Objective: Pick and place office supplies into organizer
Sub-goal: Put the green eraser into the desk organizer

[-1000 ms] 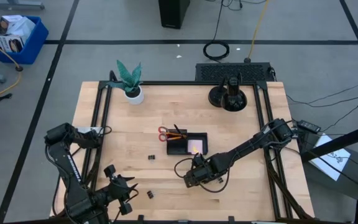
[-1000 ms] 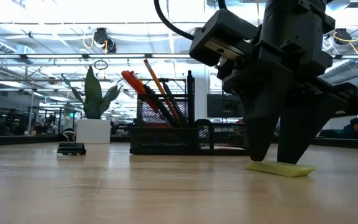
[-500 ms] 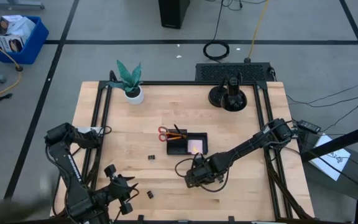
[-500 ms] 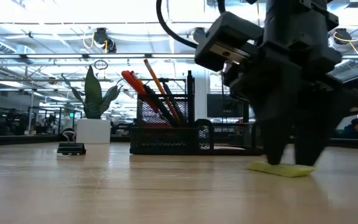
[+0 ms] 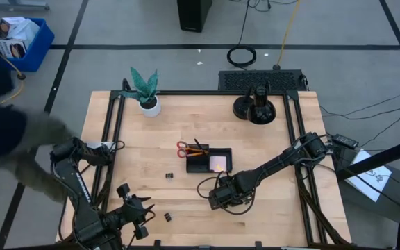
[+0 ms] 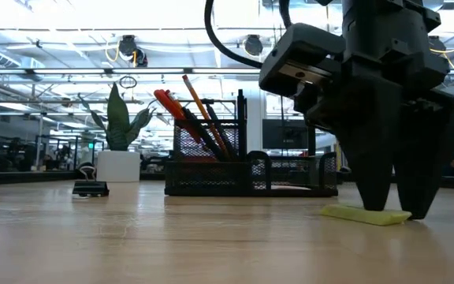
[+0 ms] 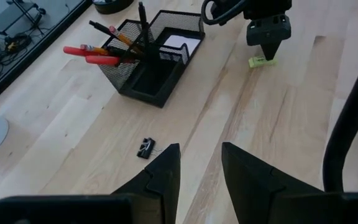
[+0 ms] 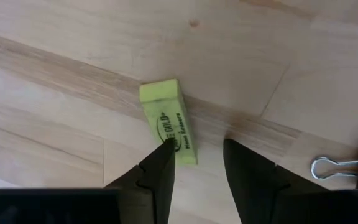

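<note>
Organizer (image 5: 210,160) mid-table, scissors (image 7: 92,56) and pencils already in. Right gripper (image 8: 194,162) low over yellow-green eraser (image 8: 168,119) on bare wood just in front of it, fingers apart, straddling one end. Left gripper (image 7: 197,171) waits near table's front edge, fingers apart. Eraser looks light, slightly rubbery, grippy; pinch its long sides mid-length.

- Right gripper (image 6: 392,211): I see it shifted sideways along the table in the low view, its parted fingertips now down at the yellow-green eraser (image 6: 366,214), one tip at the eraser's edge.
- Person (image 5: 9,132): I note a dark blurred figure newly arrived beyond the table's left edge in the high view.
</note>
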Robot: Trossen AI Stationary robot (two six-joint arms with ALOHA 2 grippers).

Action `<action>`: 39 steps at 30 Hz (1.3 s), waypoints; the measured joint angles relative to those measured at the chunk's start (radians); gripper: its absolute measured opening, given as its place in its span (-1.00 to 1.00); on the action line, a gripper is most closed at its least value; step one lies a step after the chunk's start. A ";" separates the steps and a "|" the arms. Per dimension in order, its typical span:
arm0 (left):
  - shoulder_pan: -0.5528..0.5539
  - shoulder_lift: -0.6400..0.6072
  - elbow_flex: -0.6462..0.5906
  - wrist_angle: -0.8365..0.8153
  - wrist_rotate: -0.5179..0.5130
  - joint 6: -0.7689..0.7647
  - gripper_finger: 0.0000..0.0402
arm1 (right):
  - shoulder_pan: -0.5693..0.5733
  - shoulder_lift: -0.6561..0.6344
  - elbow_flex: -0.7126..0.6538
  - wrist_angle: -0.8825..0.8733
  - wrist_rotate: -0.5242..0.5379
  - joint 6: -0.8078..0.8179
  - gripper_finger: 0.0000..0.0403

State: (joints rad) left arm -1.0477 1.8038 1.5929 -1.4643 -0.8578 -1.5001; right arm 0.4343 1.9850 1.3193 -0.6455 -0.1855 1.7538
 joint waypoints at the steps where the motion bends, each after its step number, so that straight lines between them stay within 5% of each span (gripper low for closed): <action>1: 0.000 0.000 0.000 0.000 0.000 0.000 -0.38 | 0.000 0.000 0.000 -0.005 0.002 0.000 -0.36; 17: 0.000 0.000 0.000 0.000 -0.006 0.014 -0.38 | 0.000 -0.046 -0.006 0.080 0.135 0.000 -0.36; 39: 0.000 0.000 0.000 0.003 -0.010 0.040 -0.38 | 0.042 -0.052 -0.002 0.272 0.175 0.062 -0.36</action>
State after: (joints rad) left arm -1.0474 1.8038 1.5925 -1.4609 -0.8677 -1.4596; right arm 0.4763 1.9331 1.3174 -0.3735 -0.0101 1.8160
